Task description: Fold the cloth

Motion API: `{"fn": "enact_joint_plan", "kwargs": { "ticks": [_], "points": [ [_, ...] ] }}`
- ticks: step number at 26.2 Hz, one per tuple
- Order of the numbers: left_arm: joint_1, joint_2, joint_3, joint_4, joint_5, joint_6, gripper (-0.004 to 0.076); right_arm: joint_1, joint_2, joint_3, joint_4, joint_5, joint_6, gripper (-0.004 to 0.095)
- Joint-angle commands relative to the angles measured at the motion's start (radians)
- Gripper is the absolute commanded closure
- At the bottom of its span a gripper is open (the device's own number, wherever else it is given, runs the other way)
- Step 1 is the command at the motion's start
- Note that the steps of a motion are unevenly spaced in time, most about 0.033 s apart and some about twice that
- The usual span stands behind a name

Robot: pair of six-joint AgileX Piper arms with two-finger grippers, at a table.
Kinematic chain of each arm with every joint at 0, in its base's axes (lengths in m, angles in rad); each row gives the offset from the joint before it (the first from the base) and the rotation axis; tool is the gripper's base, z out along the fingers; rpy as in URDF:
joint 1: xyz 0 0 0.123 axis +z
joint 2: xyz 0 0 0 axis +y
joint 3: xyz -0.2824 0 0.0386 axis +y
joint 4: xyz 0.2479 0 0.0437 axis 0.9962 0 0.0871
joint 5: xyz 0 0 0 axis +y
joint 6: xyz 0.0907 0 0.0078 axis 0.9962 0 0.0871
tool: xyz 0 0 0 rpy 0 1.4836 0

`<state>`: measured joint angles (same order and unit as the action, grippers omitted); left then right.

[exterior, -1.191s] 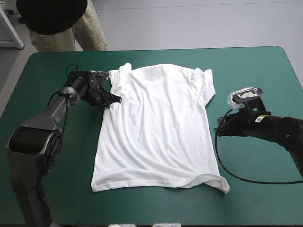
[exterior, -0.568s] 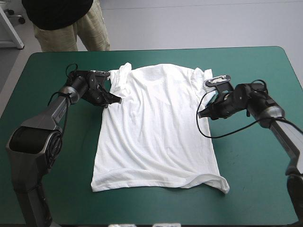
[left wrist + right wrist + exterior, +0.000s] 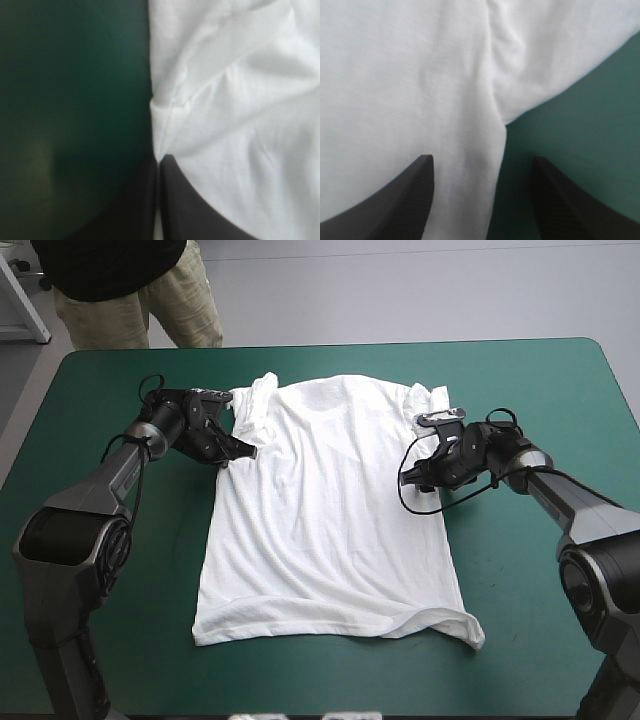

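The white T-shirt [image 3: 335, 515] lies spread flat on the teal-green cover, collar toward the far edge, hem toward me. My left gripper [image 3: 243, 451] is at the shirt's left armpit, shut on the T-shirt; the left wrist view shows the cloth [image 3: 240, 100] pinched at the tip of the closed fingers [image 3: 157, 165]. My right gripper [image 3: 412, 478] sits low over the shirt's right side under the sleeve. It stands open [image 3: 482, 165], the shirt's side edge [image 3: 490, 150] running between its fingers and the right sleeve [image 3: 560, 55] ahead of it.
A person [image 3: 120, 285] stands just beyond the table's far left corner, not over the top. The right arm's black cable [image 3: 420, 502] loops onto the shirt's right edge. Bare teal-green cover [image 3: 540, 620] stretches on both sides of the shirt.
My right arm has swung in from the table's right side to the shirt's right edge below the sleeve. The left gripper has stayed at the left armpit.
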<state>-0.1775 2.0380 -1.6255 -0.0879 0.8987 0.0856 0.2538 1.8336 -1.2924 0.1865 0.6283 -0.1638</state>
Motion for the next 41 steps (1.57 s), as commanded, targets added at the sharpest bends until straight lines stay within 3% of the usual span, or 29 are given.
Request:
{"fn": "enact_joint_plan", "kwargs": {
  "ticks": [1, 2, 6, 8, 20, 32, 37, 41],
  "points": [
    [-0.01, -0.017, -0.007, -0.059, 0.002, -0.005, 0.0731, -0.001, 0.015, -0.029, 0.011, -0.049, 0.03, 0.0388],
    [-0.01, -0.017, -0.007, -0.059, 0.0, -0.005, 0.0731, -0.001, 0.022, -0.029, 0.013, -0.054, 0.032, 0.0411],
    [-0.01, -0.019, -0.007, -0.059, -0.009, -0.003, 0.0731, 0.009, 0.031, -0.029, 0.069, -0.047, -0.022, 0.0835],
    [-0.01, -0.023, -0.007, -0.059, -0.022, 0.006, 0.0731, 0.009, 0.029, -0.029, 0.08, -0.038, -0.031, 0.0921],
    [0.009, -0.236, -0.007, -0.055, -0.044, 0.042, 0.0731, 0.007, -0.279, -0.029, 0.048, -0.042, -0.014, 0.0921],
    [0.011, -0.645, -0.007, -0.055, -0.013, 0.088, 0.0731, 0.007, -0.653, -0.029, 0.026, -0.034, -0.016, 0.0921],
    [0.011, -0.798, -0.007, -0.052, 0.044, 0.102, 0.0731, 0.007, -0.808, -0.032, -0.005, 0.025, -0.014, 0.0921],
    [0.011, -0.907, -0.007, -0.051, 0.086, 0.106, 0.0731, 0.007, -0.905, -0.079, -0.008, 0.187, -0.017, 0.0921]
  ]
}}
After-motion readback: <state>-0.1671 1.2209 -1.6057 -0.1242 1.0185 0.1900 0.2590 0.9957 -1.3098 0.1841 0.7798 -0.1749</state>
